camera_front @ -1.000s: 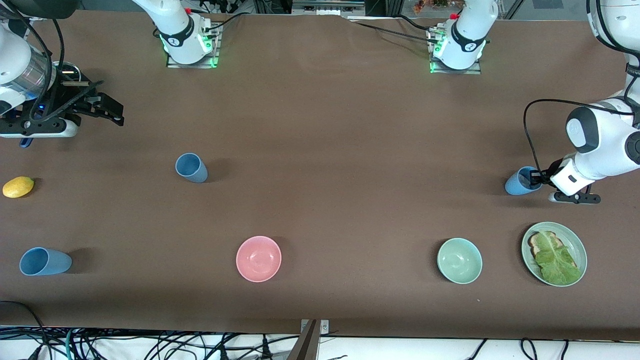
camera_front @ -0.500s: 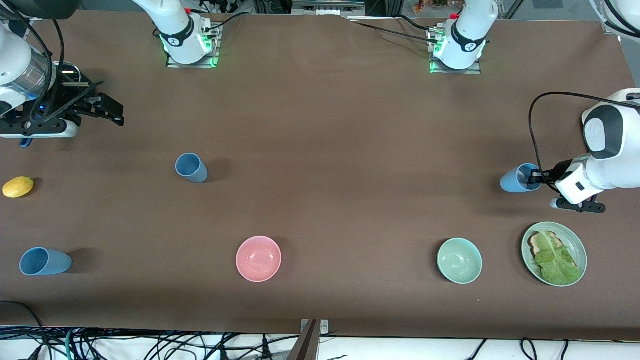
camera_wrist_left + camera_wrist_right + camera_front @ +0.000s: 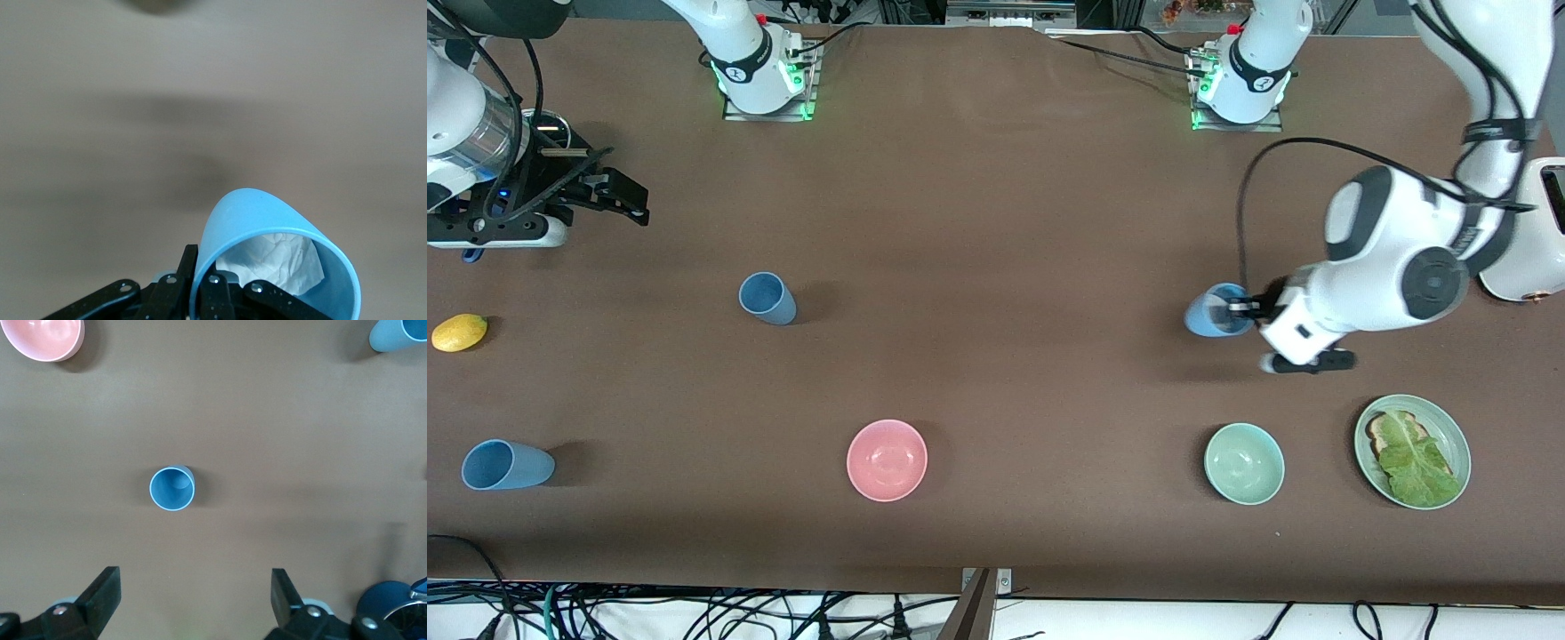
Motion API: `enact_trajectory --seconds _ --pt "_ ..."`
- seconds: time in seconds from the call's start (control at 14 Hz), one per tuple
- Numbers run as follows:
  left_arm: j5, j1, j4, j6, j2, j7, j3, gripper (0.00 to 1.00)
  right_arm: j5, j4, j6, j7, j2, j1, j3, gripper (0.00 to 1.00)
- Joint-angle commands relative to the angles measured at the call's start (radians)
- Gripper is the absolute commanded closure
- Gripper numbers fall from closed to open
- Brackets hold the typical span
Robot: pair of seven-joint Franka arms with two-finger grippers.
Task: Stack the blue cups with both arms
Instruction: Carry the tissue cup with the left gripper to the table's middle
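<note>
Brown table (image 3: 996,222) | left tool (image 3: 1238,308) pinches blue cup (image 3: 1211,313) rim | right tool (image 3: 193,597) spread wide

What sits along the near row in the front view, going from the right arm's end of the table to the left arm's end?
blue cup → pink bowl → green bowl → green plate carrying toast and lettuce.

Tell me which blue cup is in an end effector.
The blue cup carried by the left end effector, above the table; the other two blue cups stand free on the table.
</note>
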Motion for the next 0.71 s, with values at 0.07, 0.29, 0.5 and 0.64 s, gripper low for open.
enact_trajectory --seconds 0.07,0.29,0.5,0.64 --pt "-0.042 -0.199 0.071 0.116 0.093 -0.306 -0.001 1.00 -0.014 0.020 -0.014 0.005 0.008 0.000 0.003 0.00" --pt "-0.031 -0.357 0.088 0.349 0.215 -0.548 0.002 1.00 -0.014 0.020 -0.015 0.003 0.008 0.000 0.003 0.00" --pt "0.004 -0.509 0.177 0.424 0.314 -0.685 0.075 1.00 -0.014 0.020 -0.015 0.003 0.008 0.000 0.003 0.00" --pt "0.007 -0.606 0.196 0.424 0.331 -0.719 0.143 1.00 -0.014 0.020 -0.015 0.003 0.008 0.000 0.003 0.00"
